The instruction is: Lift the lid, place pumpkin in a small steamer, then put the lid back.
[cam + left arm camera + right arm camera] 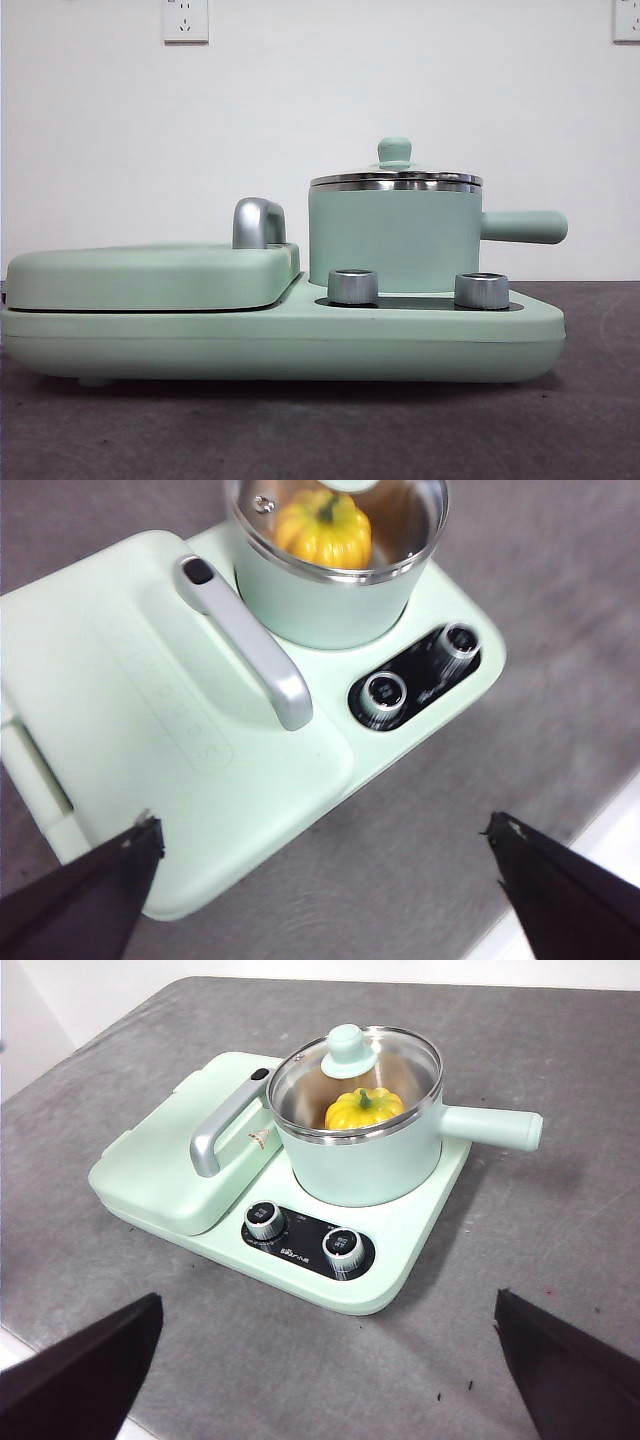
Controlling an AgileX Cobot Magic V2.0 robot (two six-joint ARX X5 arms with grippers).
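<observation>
Round clear glass lid w/ steel rim and small mint-green knob (349, 1050) sits flat on the small mint-green steamer pot w/ straight side handle (370, 1165); small glossy yellow-orange ribbed pumpkin w/ green stem (364, 1108) lies inside the pot, seen thru the glass; task looks done, judging by the layout.

Left tool (325, 845) is spread wide, holding nothing, above and well apart from the pot, over the near edge of the wide flat mint-green griddle cover (150, 710); right tool (328, 1325) also wide and empty, well apart from the pot, on the side of the two steel dials (305, 1232).

Risks from here, as I judge them:
- either arm swinging low past the pot could clip the side handle or the knob; lid would skid off the rim, or the pot would shift on its mint-green cooker base (300, 345);
- left tool dropping could catch the curved grey griddle handle (245, 640), just beside the pot, and jolt the whole unit;
- front view shows the lid rim level on the pot; can't tell if it's fully seated all round, so a knock may tip it;
- glass lid falling to the grey table (560, 1240) could break.
</observation>
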